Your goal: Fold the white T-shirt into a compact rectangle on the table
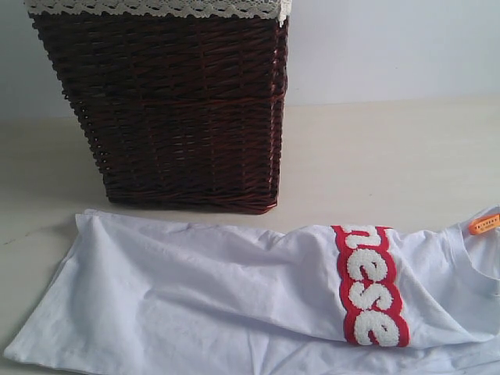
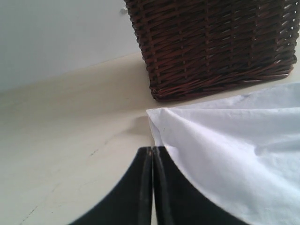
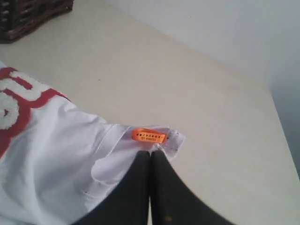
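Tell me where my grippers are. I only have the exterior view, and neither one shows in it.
Observer: In the left wrist view the left gripper is shut, its tips aimed at the corner of the shirt nearest the basket.
Operator: Is it holding cloth?
Observer: No cloth shows between its jaws; they are pressed flat together.
Operator: And the right one?
Observer: The right gripper is shut too, its tips aimed at the orange tag on the collar.
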Available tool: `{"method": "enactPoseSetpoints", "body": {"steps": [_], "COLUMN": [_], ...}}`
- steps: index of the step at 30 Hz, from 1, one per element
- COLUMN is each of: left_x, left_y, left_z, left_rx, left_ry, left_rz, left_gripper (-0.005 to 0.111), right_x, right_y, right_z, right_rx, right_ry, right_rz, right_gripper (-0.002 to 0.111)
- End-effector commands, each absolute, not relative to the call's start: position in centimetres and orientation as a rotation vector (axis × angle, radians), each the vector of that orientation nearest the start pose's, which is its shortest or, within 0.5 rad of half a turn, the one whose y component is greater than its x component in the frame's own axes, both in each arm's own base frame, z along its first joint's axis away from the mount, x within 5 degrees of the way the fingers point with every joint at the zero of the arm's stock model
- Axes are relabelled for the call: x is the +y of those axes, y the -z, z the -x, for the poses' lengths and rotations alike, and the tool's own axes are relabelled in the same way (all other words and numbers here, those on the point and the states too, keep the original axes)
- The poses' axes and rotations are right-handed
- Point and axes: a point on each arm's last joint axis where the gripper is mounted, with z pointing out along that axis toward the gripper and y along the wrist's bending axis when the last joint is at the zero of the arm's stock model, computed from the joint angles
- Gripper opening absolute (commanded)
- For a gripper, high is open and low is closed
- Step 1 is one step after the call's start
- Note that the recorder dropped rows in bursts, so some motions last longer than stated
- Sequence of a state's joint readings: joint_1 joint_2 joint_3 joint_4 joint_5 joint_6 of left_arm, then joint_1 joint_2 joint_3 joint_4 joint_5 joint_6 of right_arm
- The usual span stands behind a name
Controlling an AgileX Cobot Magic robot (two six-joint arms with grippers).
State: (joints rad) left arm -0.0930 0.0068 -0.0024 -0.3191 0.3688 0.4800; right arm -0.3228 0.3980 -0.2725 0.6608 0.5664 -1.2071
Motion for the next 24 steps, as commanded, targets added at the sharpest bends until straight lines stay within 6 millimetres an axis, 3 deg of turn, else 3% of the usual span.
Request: {"method": "enactPoseSetpoints", "body": {"steps": [1, 4, 9, 14, 16, 21, 24], "left_x": [-1.5, -1.5, -1.5, -1.5, -1.5, -1.5, -1.5], "left_y": [-18.2, -18.2, -18.2, -18.2, -18.2, -18.2, -18.2], "left_z": [-5.2, -5.2, -5.2, -5.2, -5.2, -5.2, -5.2], "left_rx": [1.799, 1.799, 1.799, 1.799, 1.799, 1.799, 1.799], "left_ry": [0.039, 0.039, 0.039, 0.039, 0.039, 0.039, 0.039], "left_rz": [-0.324, -0.324, -0.324, -0.324, -0.324, -0.324, -0.324], "left_gripper": [0.003, 0.003, 0.003, 0.003, 0.003, 0.003, 0.003], "right_x": [-0.2, -0.4, -0.8, -1.5, -1.8, -3.1, -3.5], "right_y": [-23.2, -22.6, -23.6, -24.3, -23.6, -19.9, -18.5], "right_z": [-10.4, -12.1, -15.6, -19.4, -21.1, -24.9, -25.9], "right_rx": [2.127, 2.271, 2.388, 2.445, 2.498, 2.641, 2.683], "right_ry": [0.113, -0.020, -0.208, -0.380, -0.517, -0.673, -0.701], "right_rz": [0.440, 0.481, 0.616, 0.734, 0.757, 0.658, 0.613], "right_gripper": [0.000, 0.000, 0.002, 0.038, 0.050, 0.050, 0.050]}}
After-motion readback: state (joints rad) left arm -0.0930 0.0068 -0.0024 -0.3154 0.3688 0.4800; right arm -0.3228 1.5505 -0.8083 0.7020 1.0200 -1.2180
